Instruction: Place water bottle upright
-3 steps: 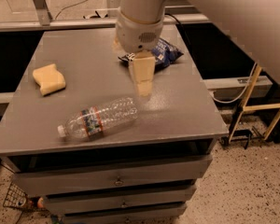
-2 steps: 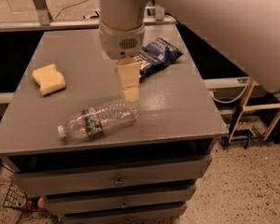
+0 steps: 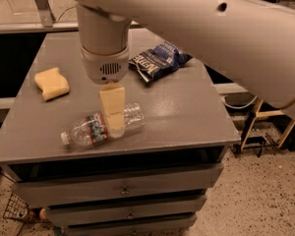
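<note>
The water bottle [image 3: 91, 128] lies on its side near the front edge of the grey table [image 3: 182, 107]. It is clear and ribbed, with a red, blue and white label and its white cap pointing to the front left. My gripper [image 3: 113, 117] hangs from the white arm and sits directly over the bottle's middle, its cream finger [image 3: 112, 104] crossing in front of the bottle's body. The part of the bottle behind the finger is hidden.
A yellow sponge [image 3: 51, 83] lies at the table's left side. A blue chip bag [image 3: 159, 61] lies at the back right. The table has drawers below its front edge. A wooden frame [image 3: 265, 127] stands on the floor to the right.
The arm has moved left and toward the front, from beside the chip bag to directly over the bottle's middle. The bottle, sponge and bag have not moved.
</note>
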Robot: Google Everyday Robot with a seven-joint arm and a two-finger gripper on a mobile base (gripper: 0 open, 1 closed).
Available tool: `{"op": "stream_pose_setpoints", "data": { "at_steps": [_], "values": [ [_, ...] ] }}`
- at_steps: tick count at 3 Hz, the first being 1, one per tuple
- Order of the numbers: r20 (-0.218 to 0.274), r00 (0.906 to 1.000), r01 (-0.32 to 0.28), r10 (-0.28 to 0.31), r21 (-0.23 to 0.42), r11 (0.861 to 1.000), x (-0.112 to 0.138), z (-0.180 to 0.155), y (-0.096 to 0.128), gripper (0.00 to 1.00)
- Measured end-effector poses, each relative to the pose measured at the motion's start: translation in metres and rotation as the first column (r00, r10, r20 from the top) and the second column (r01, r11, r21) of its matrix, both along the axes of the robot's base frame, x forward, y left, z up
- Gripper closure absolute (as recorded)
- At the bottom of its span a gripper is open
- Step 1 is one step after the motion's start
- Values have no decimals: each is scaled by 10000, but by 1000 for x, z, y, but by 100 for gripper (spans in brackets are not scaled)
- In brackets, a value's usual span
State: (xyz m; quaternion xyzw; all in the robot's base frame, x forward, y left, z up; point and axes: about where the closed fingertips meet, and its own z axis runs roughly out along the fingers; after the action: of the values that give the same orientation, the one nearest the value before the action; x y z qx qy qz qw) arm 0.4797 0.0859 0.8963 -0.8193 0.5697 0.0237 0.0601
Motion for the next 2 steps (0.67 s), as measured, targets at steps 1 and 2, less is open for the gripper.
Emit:
{"op": "stream_pose_setpoints", "data": {
  "at_steps": [1, 2],
  "values": [
    [-174, 9995, -263, 265, 172, 9995, -10, -15, 24, 0],
    [-291, 9982, -508, 518, 349, 9981, -11, -30, 46, 0]
  ]
}}
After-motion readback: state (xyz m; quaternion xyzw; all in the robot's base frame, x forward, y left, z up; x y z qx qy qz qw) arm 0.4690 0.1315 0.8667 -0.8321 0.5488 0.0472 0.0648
